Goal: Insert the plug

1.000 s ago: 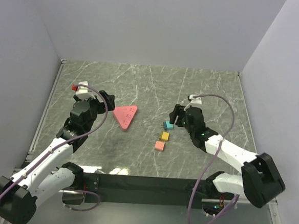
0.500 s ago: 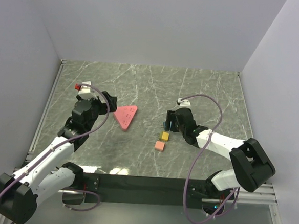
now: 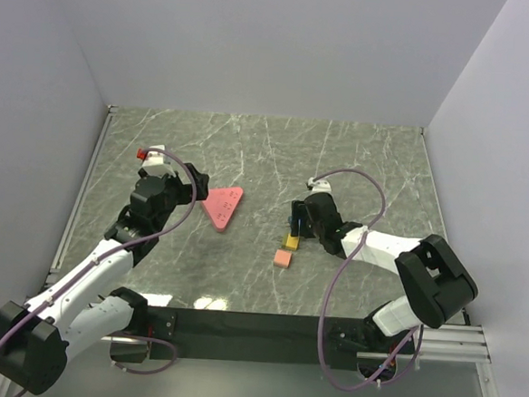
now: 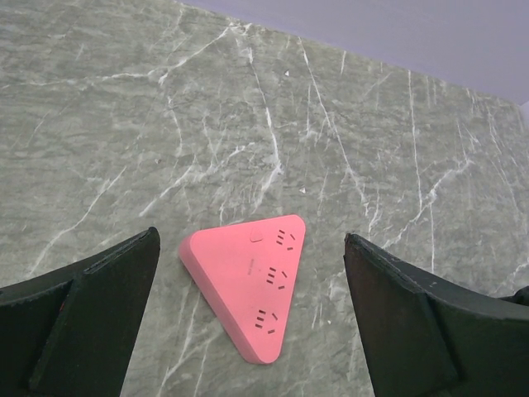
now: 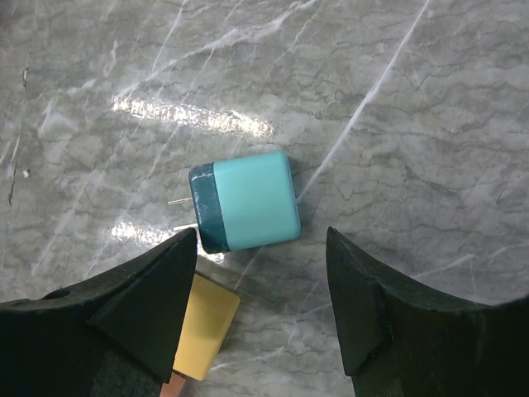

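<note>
My right gripper (image 5: 260, 240) is open, and the teal plug (image 5: 248, 201) lies on its side on the table (image 3: 358, 160) in the gap just ahead of the fingertips. Neither finger touches it as far as my wrist view shows. Its dark collar and two thin prongs point to the left of that view, flat along the marble. A yellow block (image 5: 205, 324) sits just beside the plug, on the side nearer my wrist, partly hidden behind one finger. From above, my right arm reaches in from the right toward the middle of the table, and its gripper covers most of the plug. The yellow block shows just below the gripper, and a pink block (image 3: 283, 259) lies a little nearer the bases. My left gripper (image 4: 252, 248) is spread wide and holds nothing. It hangs above the pink triangular socket (image 4: 250, 294), which lies flat on the table between the two fingers in the wrist view. The socket's face is up with three sets of holes showing, and one corner points toward my wrist. The socket is left of centre, well apart from the plug and the blocks.
</note>
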